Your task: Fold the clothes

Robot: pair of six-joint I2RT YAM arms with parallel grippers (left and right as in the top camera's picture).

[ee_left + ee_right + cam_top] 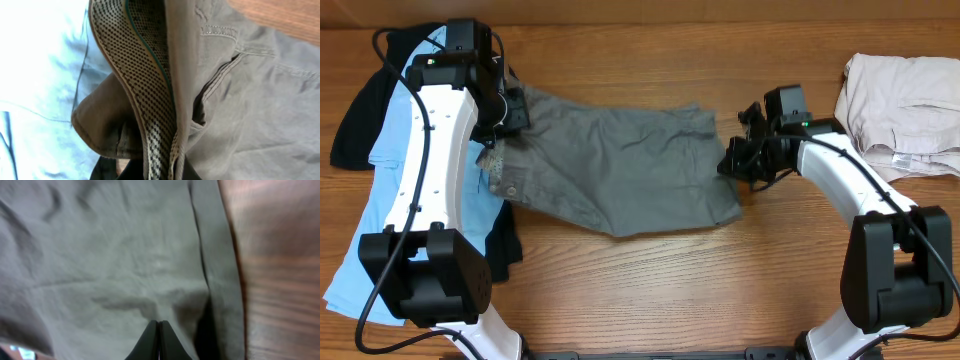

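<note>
Showing the shorts (pixel 620 165) spread at the centre of the table (pixel 650 300), long axis running 9 to 3 o'clock in the overhead view. Left gripper (pixel 510 112), jaws closed, clamps the waistband (pixel 150 80) at the 9 o'clock end; right gripper (pixel 732 163), fingertips pinched together on puckered cloth beside the leg hem, holds the 3 o'clock end. Each arm is nearest its own end, so a fold would likely carry one end along this axis toward the other. Beige garment (pixel 905 105) lies at 2 o'clock, well apart
</note>
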